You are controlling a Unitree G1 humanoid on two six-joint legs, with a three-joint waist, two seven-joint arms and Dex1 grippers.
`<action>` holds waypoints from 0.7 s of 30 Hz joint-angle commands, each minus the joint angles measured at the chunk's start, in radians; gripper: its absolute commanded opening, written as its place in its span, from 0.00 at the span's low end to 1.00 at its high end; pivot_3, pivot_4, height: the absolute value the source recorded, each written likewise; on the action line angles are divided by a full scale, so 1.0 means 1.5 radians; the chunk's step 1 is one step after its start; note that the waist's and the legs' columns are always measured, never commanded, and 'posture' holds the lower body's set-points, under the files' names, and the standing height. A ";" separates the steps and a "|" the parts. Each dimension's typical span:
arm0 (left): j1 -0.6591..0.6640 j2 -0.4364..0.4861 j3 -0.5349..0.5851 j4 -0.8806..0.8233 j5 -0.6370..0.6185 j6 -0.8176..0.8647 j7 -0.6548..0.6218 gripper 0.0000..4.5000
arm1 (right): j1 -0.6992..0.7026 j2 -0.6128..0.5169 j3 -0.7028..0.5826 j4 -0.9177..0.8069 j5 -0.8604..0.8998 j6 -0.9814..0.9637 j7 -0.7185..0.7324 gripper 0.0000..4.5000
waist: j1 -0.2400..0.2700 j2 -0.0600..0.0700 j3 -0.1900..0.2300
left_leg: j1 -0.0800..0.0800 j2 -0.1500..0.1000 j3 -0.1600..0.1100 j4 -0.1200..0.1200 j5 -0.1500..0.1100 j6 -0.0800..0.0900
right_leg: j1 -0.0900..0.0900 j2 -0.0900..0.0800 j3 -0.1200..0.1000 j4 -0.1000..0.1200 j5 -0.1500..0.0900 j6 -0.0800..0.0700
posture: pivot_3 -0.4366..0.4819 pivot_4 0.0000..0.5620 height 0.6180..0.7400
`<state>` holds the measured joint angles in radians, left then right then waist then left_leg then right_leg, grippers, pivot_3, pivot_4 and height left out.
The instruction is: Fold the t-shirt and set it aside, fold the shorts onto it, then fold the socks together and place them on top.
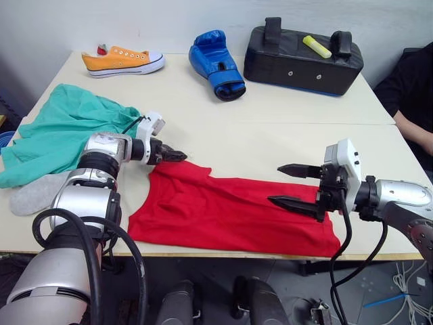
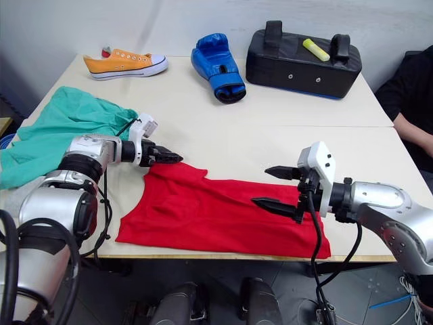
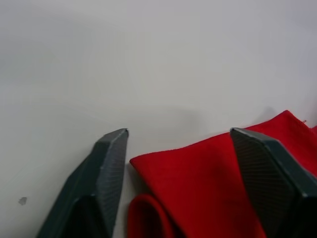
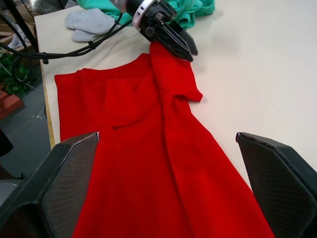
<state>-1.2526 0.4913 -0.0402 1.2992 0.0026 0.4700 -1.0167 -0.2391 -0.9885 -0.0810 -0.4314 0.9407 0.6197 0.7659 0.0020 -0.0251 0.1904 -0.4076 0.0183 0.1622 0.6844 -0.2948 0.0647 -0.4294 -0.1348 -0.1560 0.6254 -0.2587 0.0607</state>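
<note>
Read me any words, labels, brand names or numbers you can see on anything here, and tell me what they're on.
No text can be read anywhere in these pictures.
The orange sneaker: no readable brand mark.
The blue boxing glove: no legible label.
The black strike pad: no writing visible.
The t-shirt, the shorts and the socks: no print or tag that can be made out.
</note>
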 commanded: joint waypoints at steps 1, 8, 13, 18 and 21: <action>-0.019 0.006 -0.005 0.003 0.017 0.006 -0.022 0.50 | 0.001 0.008 -0.035 -0.023 -0.013 0.006 -0.001 1.00 | 0.000 0.000 0.000 | 0.000 0.000 0.000 0.000 0.000 0.000 | 0.000 0.000 0.000 0.000 0.000 0.000 | 0.48 0.27 1.00; -0.023 0.002 0.022 -0.003 0.005 -0.029 -0.043 0.01 | 0.010 0.023 -0.035 -0.028 -0.045 0.010 0.008 1.00 | 0.000 0.000 0.000 | 0.000 0.000 0.000 0.000 0.000 0.000 | 0.000 0.000 0.000 0.000 0.000 0.000 | 0.48 0.27 1.00; -0.008 0.030 0.017 -0.038 0.002 -0.119 -0.193 0.01 | 0.026 0.021 -0.035 -0.034 -0.065 0.013 0.025 1.00 | -0.001 0.000 0.000 | 0.000 0.000 0.000 0.000 0.000 0.000 | 0.000 0.000 0.000 0.000 0.000 0.000 | 0.48 0.27 1.00; 0.039 0.073 0.017 -0.100 -0.012 -0.174 -0.318 0.01 | 0.029 0.028 -0.031 -0.029 -0.080 0.017 0.029 1.00 | -0.004 0.000 0.000 | 0.000 0.000 0.000 0.000 -0.001 -0.001 | 0.000 0.000 0.000 0.000 0.000 -0.001 | 0.48 0.27 1.00; 0.098 0.097 0.033 -0.180 -0.042 -0.224 -0.362 0.01 | 0.025 0.032 -0.023 -0.025 -0.089 0.021 0.037 1.00 | -0.005 0.000 0.000 | 0.000 0.001 0.000 0.000 -0.001 -0.001 | 0.000 0.000 0.000 0.000 -0.001 -0.001 | 0.48 0.27 1.00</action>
<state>-1.1264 0.6140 -0.0120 1.1005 -0.0244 0.1781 -1.5010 -0.1901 -0.9477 -0.0956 -0.4494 0.8088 0.6561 0.8080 -0.0058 -0.0249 0.1904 -0.4073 0.0195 0.1620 0.6839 -0.2957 0.0630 -0.4298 -0.1343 -0.1561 0.6254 -0.2597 0.0589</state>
